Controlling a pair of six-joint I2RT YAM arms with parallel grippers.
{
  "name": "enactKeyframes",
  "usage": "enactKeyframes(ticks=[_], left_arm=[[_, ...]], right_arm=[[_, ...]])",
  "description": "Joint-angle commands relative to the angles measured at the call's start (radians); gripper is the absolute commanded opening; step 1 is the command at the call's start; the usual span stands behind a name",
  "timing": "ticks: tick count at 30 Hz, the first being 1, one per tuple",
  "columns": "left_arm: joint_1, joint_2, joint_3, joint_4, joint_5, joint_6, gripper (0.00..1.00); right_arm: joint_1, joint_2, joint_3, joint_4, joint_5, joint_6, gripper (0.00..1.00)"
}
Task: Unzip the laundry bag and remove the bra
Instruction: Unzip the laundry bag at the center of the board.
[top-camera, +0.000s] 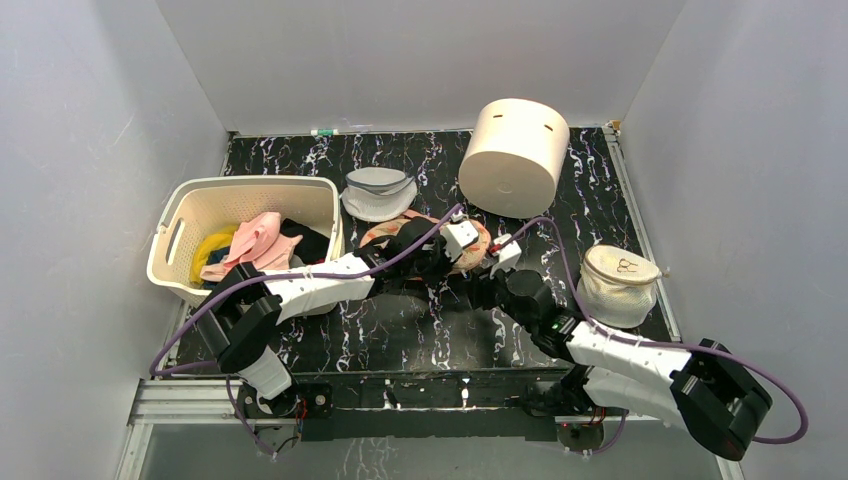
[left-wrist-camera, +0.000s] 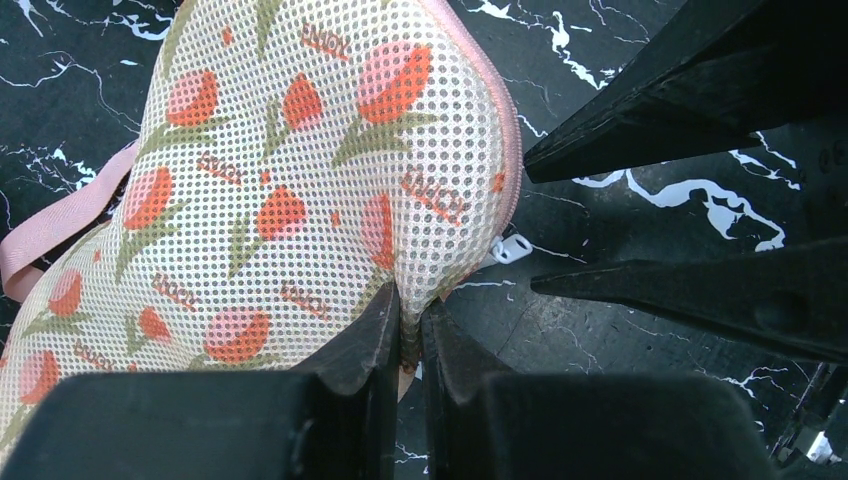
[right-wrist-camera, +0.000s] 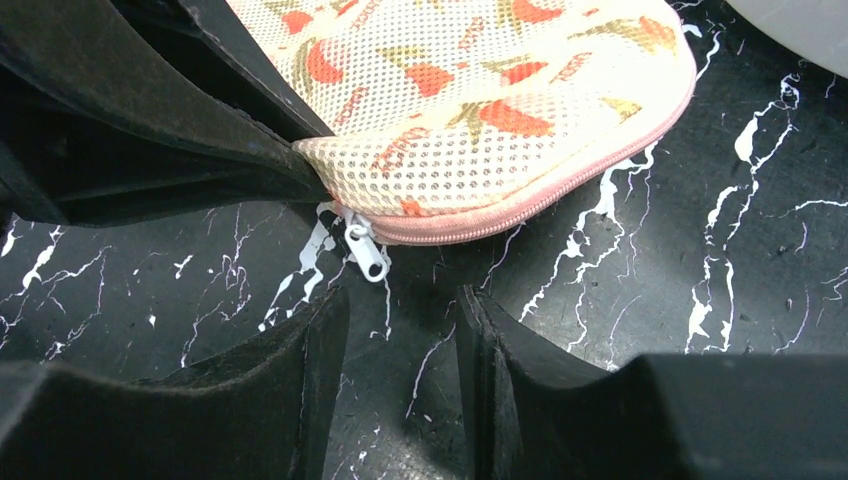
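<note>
From above, the laundry bag (top-camera: 482, 246) lies near the middle of the black marbled counter (top-camera: 400, 330), mostly hidden under the left arm (top-camera: 320, 285) and the right arm (top-camera: 600, 345), which meet over it. A cream basket (top-camera: 250, 190) holding pink and yellow cloth stands at the left. A round grey-white mesh bag (top-camera: 378, 192) lies just behind the flowered bag. A cream drum (top-camera: 513, 155) lies on its side at the back, and a round cream mesh pouch (top-camera: 620, 285) sits at the right.

In the left wrist view, the bag's flowered mesh top fills the upper left. The left gripper (left-wrist-camera: 410, 320) is pressed together on the near edge of the bag, pinching a fold of mesh by the pink zipper rim (left-wrist-camera: 512, 150). A small white zipper pull (left-wrist-camera: 510, 247) hangs from the bag just beside that edge. A pink strap (left-wrist-camera: 60, 225) trails from the bag's left side. Two dark fingers (left-wrist-camera: 700, 290) of the other arm point in from the right, apart from each other.

In the right wrist view, the right gripper (right-wrist-camera: 400, 300) is partly open and low over the counter, holding nothing. The zipper pull lies just ahead of the gap, not between the pads. The zipper rim shown here is closed. The left gripper's dark fingers clamp the bag's corner at the upper left.
</note>
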Motion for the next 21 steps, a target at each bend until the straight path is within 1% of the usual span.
enactKeyframes(ticks=[1, 7, 10, 13, 15, 18, 20, 21], left_arm=[[0.007, -0.056, 0.038, -0.002, 0.031, -0.012, 0.00], [0.007, -0.050, 0.042, -0.006, 0.044, -0.020, 0.00], [0.008, -0.044, 0.046, -0.012, 0.039, -0.019, 0.00], [0.007, -0.047, 0.046, -0.012, 0.039, -0.019, 0.00], [0.007, -0.047, 0.044, -0.010, 0.040, -0.020, 0.00], [0.007, -0.046, 0.046, -0.010, 0.044, -0.019, 0.00], [0.007, -0.049, 0.045, -0.010, 0.047, -0.019, 0.00], [0.006, -0.050, 0.045, -0.011, 0.043, -0.016, 0.00]], right_arm=[[0.011, 0.007, 0.064, 0.078, 0.041, -0.012, 0.42], [0.019, 0.028, 0.075, 0.083, 0.068, -0.004, 0.37], [0.023, 0.038, 0.120, 0.062, 0.094, 0.007, 0.33], [0.024, 0.042, 0.115, 0.065, 0.096, 0.021, 0.31], [0.026, 0.046, 0.111, 0.070, 0.089, 0.030, 0.26], [0.028, 0.064, 0.113, 0.077, 0.095, 0.042, 0.23], [0.028, 0.058, 0.106, 0.068, 0.141, 0.055, 0.18], [0.027, 0.055, 0.104, 0.063, 0.159, 0.059, 0.13]])
